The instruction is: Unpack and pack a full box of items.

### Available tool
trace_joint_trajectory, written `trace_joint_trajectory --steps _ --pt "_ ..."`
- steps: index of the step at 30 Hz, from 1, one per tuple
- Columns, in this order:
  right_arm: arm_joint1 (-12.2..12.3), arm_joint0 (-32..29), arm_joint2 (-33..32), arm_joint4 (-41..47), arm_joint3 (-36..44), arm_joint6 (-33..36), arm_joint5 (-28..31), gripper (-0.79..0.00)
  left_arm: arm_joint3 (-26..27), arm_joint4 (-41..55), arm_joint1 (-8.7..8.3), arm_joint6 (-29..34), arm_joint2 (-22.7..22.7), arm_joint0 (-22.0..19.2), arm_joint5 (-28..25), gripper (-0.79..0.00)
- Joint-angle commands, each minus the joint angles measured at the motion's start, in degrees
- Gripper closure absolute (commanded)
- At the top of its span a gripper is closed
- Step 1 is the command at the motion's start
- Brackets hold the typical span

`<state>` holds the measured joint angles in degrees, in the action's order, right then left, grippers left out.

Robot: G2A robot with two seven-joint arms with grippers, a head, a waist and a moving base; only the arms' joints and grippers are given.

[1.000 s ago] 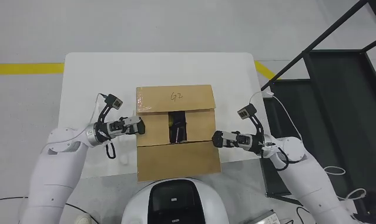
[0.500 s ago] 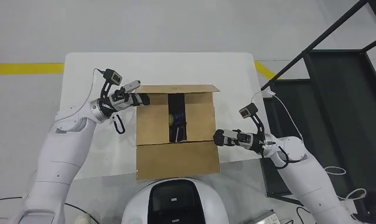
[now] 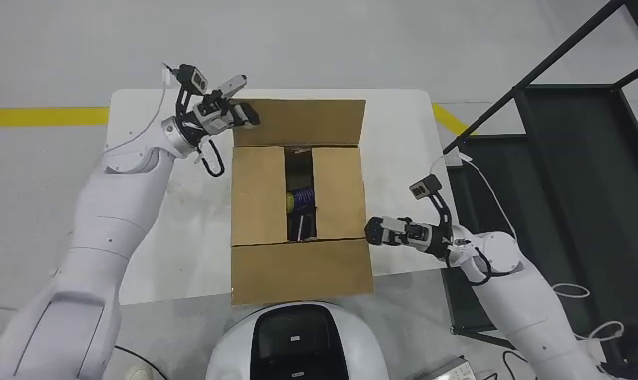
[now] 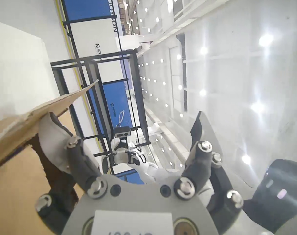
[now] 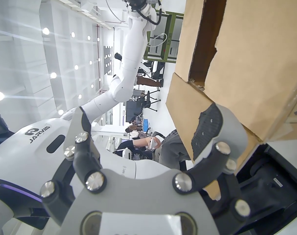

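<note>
Top view: you see the box (image 3: 299, 270) at the centre of the table (image 3: 399, 121), the left gripper (image 3: 242, 111) at its 11 o'clock corner and the right gripper (image 3: 371, 230) at 4 o'clock.
Left wrist view: jaws apart, one finger at the flap (image 4: 28, 118) edge.
Right wrist view: jaws apart, one finger against the box (image 5: 248, 50).

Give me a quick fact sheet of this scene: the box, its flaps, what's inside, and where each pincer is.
Box: cardboard, on white table
Far flap: lifted open
Near flap: folded out toward the robot
Side flaps: lying over the opening, gap between
Contents: dark and yellow items in the gap
Left pincer: open, at the far flap's left corner
Right pincer: open, at the box's right near corner
</note>
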<state>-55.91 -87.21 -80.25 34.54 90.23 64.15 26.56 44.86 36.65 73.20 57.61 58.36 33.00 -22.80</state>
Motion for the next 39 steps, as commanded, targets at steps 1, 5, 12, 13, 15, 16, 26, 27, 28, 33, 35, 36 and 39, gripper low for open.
trace_joint_trajectory --steps 1,5,12,13,15,16,26,27,28,33,35,36,39 --pt "0.0 -0.1 -0.2 0.0 0.0 -0.1 0.0 -0.785 -4.0 -1.4 1.03 -1.6 -1.7 -3.0 -0.8 -0.785" --pt "0.0 -0.3 -0.7 0.2 -0.3 -0.4 -0.1 -0.785 -10.1 -6.7 2.75 -4.7 -5.2 -7.3 -1.2 -0.785" --pt "0.0 -0.1 -1.1 0.6 -0.8 -0.2 0.0 -0.785 -17.4 -21.9 4.88 -11.1 -11.4 -11.7 -4.8 -0.785" --pt "0.0 -0.1 -1.1 0.7 -0.9 -0.1 0.0 -0.785 -18.1 -23.7 5.10 -12.1 -12.0 -12.0 -5.3 -0.785" --pt "0.0 0.0 -1.1 0.7 -1.1 0.0 0.0 -0.785 -19.2 -26.4 5.42 -13.4 -13.0 -12.4 -5.9 -0.785" --pt "0.0 0.0 -1.1 0.8 -1.1 0.1 -0.1 -0.785 -19.9 -28.1 5.56 -14.1 -13.5 -12.7 -6.0 -0.785" --pt "-0.1 0.2 -0.7 0.3 -0.9 0.2 -0.2 -0.785 -23.5 -36.4 6.46 -12.2 -16.3 -13.9 -9.1 -0.785" --pt "-0.1 0.2 -0.7 0.2 -0.8 0.2 -0.2 -0.785 -23.8 -35.7 6.44 -11.4 -15.9 -14.0 -9.6 -0.785" --pt "-0.1 0.2 -0.7 0.2 -0.8 0.2 -0.3 -0.785 -24.2 -35.0 6.39 -10.4 -15.5 -14.1 -9.9 -0.785" --pt "-0.2 0.4 -0.5 -0.5 -0.3 -0.1 -1.1 -0.785 -26.2 -30.0 5.59 -10.9 -12.2 -15.0 -13.2 -0.785" --pt "-0.2 0.9 -0.2 -1.0 0.1 -0.4 -1.8 -0.785 -26.8 -26.6 4.99 -10.8 -10.2 -15.1 -15.1 -0.785" --pt "-0.2 1.3 0.1 -1.3 0.3 -0.7 -2.3 -0.785 -27.2 -25.8 4.57 -11.1 -9.3 -15.1 -16.4 -0.785" --pt "-0.4 3.2 1.4 -4.1 1.6 -1.8 -4.9 -0.785 -27.7 -24.1 3.19 -11.3 -7.2 -14.7 -19.8 -0.785"
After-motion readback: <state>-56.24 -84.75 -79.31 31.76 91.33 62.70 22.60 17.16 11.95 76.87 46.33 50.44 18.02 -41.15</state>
